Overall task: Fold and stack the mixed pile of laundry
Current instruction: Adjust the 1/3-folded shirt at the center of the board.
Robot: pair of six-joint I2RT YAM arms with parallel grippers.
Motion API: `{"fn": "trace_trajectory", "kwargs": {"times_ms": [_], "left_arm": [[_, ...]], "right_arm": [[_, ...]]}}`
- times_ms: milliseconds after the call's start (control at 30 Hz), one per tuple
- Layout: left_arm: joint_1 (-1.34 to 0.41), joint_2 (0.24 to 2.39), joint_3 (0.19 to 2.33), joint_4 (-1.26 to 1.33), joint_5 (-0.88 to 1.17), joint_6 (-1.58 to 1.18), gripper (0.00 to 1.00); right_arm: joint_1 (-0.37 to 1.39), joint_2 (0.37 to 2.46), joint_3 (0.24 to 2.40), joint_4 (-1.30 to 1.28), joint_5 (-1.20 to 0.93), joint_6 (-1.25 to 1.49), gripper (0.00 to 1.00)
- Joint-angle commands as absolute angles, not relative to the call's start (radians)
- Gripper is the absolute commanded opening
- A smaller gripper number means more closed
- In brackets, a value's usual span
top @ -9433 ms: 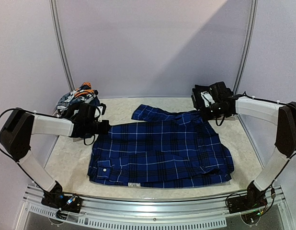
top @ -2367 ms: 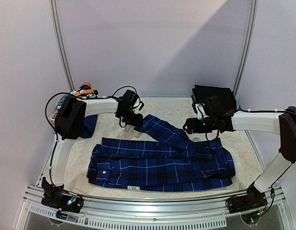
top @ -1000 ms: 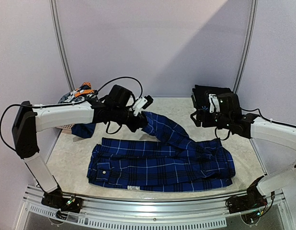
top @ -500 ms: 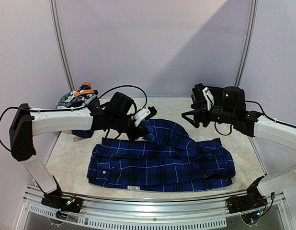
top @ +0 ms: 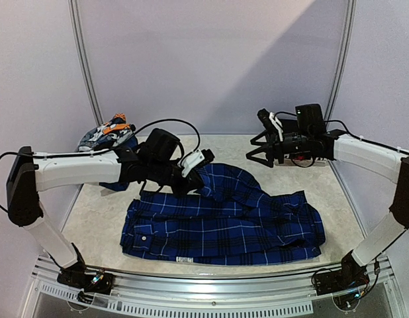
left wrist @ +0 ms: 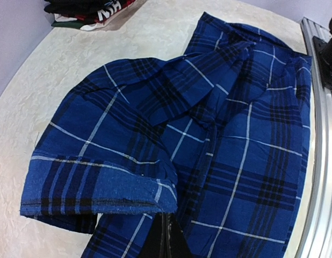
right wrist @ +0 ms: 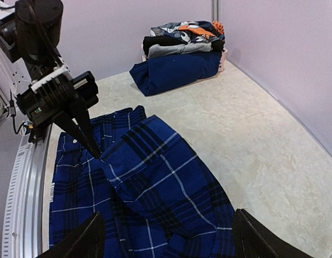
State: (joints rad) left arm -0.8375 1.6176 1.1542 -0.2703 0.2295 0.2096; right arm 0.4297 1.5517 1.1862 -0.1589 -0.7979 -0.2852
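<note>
- Three lilac walls (top: 211,59) are seen round a pale marbled table (top: 98,215).
- Yep. Blue plaid shirt (top: 224,225) is spread mid-table, creased, one flap folded over and clamped by the left gripper (top: 199,171). Right gripper (top: 253,151) is held splayed wide above the far side.

In the left wrist view, only a dark sliver of the left gripper (left wrist: 165,241) shows at the bottom edge, and its tips cannot be made out against the shirt (left wrist: 219,140), which also runs off that edge. A stack (left wrist: 93,8) is cut by the top edge, its lettering unreadable. In the right wrist view, the right gripper (right wrist: 167,226) shows only as two dark fingers (right wrist: 83,242) clipped by the bottom edge. In the top view, the left arm (top: 79,169) hides part of the pile (top: 105,132), and the shirt's hem label (top: 186,255) is too small to read.
</note>
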Motion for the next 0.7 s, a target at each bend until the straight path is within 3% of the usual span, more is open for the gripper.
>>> {"fn": "trace_trajectory", "kwargs": {"times_ms": [0,433,667], "left_arm": [[-0.859,1.558,1.121,-0.238,0.271,0.232,0.00],[-0.882,1.528,1.099,-0.236,0.272,0.254,0.00],[-0.888,1.530,1.098,-0.234,0.269,0.255,0.00]], "right_arm": [[0.430,1.672,1.286,-0.252,-0.862,-0.323,0.82],[0.435,2.072,1.737,-0.589,-0.969,-0.452,0.79],[0.470,2.196,1.865,-0.711,-1.000,-0.552,0.78]]}}
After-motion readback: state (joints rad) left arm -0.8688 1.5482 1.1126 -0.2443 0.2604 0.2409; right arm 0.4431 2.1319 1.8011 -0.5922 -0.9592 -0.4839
